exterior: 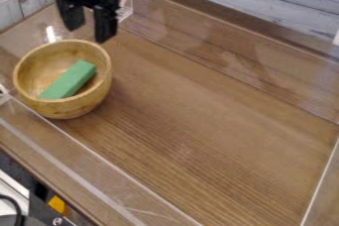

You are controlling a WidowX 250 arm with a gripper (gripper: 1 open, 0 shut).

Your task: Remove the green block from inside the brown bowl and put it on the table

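The green block (69, 79) lies flat and slanted inside the brown bowl (30, 95), which sits at the left side of the table (212, 121). My gripper (83, 22) hangs above the table just behind the bowl's far rim. Its two dark fingers stand apart, open, with nothing between them. It touches neither the bowl nor the block.
Low clear plastic walls (239, 34) edge the tabletop on all sides, with a folded clear corner piece behind the gripper. A grey plank wall stands at the back. A dark edge with a yellow mark (54, 206) shows at the bottom left.
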